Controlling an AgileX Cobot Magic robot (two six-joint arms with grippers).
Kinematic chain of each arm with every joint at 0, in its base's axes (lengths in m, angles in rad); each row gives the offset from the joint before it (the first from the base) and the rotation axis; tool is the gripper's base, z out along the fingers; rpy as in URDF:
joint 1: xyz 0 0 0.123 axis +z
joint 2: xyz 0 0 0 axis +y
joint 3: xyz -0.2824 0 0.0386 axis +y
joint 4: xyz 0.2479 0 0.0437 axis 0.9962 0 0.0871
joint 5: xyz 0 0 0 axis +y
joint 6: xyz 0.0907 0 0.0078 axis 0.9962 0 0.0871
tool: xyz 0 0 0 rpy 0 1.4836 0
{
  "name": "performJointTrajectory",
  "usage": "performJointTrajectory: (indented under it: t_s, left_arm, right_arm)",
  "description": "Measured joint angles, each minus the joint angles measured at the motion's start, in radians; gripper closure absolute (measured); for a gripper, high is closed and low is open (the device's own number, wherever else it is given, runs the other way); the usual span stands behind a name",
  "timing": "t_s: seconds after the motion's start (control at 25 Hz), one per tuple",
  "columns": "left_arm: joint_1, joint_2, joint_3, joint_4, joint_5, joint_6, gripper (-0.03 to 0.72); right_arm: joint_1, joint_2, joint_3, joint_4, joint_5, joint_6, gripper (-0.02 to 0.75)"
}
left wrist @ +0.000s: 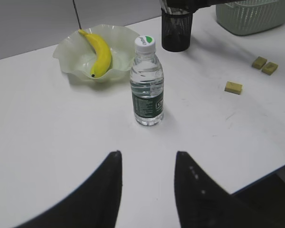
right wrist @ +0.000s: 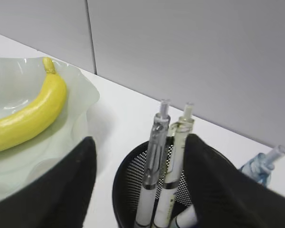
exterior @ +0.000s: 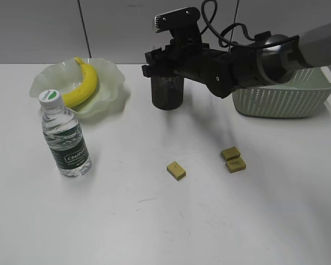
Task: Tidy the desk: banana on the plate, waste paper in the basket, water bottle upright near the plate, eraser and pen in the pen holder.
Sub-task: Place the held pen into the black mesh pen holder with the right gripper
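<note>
We find the right gripper (right wrist: 140, 185) directly above the black wire-mesh cylindrical pen holder (exterior: 166, 92) at upper centre of the exterior frame. Its jaws stand spread to either side of the cup's rim and pinch nothing. Two clear-barrelled pens (right wrist: 162, 166) stand upright in the cup between them.

The left gripper (left wrist: 147, 190) hovers low in its own frame, jaws parted and empty.

Remaining work, as we judge it, is the three small olive-yellow block erasers (exterior: 176, 170) lying loose on the large plain white flat desk (exterior: 154, 221) at lower centre right, two touching and one apart. They look light, firm and low; we would take each across its short sides from above, jaws set narrow.

The curved yellow banana (exterior: 84, 83) lies in the pale green wavy-rimmed plate (exterior: 113, 94), upper left. The clear plastic water bottle with a white cap (exterior: 65, 135) stands upright just below it.

Only the right wrist view shows the pens inside the cup. Only the exterior and left wrist views show the erasers and the pale green perforated basket (exterior: 287, 102). No waste paper is visible; the basket's interior is hidden.
</note>
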Motion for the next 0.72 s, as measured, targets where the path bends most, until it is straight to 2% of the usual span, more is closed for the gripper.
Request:
performJointTrajectory:
  t_s: [0.12,0.36,0.48,0.72]
  left_arm:
    - [0.000,0.000,0.000,-0.001,0.000,0.000,0.409]
    - [0.000,0.000,0.000,-0.004,0.000,0.000,0.409]
    - [0.000,0.000,0.000,-0.005,0.000,0.000,0.409]
    - [0.000,0.000,0.000,-0.006,0.000,0.000,0.409]
  right_arm:
    - [0.000,0.000,0.000,0.000,0.000,0.000,0.206]
    - [0.000,-0.074,0.000,0.000,0.104,0.000,0.168]
    - [0.000,-0.164,0.000,0.000,0.267,0.000,0.166]
    - [0.000,-0.393,0.000,-0.001,0.764,-0.023,0.166]
